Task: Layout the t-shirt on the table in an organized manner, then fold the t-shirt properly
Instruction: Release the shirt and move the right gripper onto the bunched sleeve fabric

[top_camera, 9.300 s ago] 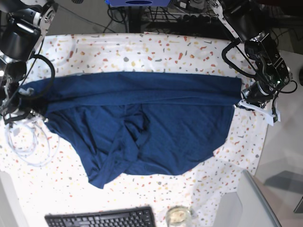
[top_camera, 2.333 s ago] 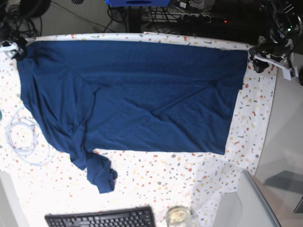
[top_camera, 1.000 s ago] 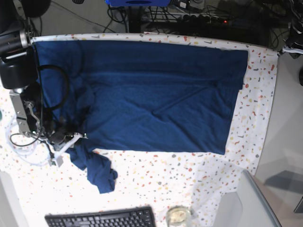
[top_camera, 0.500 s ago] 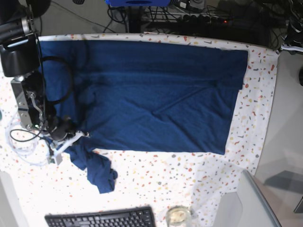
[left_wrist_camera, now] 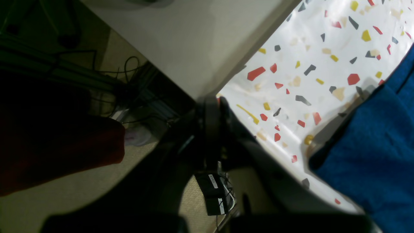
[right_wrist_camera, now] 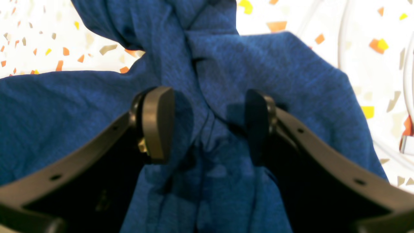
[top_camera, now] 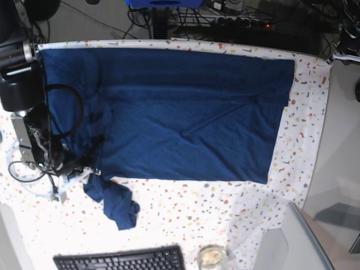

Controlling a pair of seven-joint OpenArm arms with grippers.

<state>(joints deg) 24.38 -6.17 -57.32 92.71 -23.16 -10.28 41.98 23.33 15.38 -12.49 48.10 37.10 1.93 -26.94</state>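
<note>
Fabric of the t-shirt [top_camera: 185,112] lay spread over the table [top_camera: 315,118], with 1 bunched sleeve at the near left corner. The right gripper [right_wrist_camera: 207,124] stood with jaws apart astride that bunch. The left gripper [left_wrist_camera: 212,129], beyond the table edge, was closed and empty.

no readable text, label, brand, number or sign in any view.
</note>
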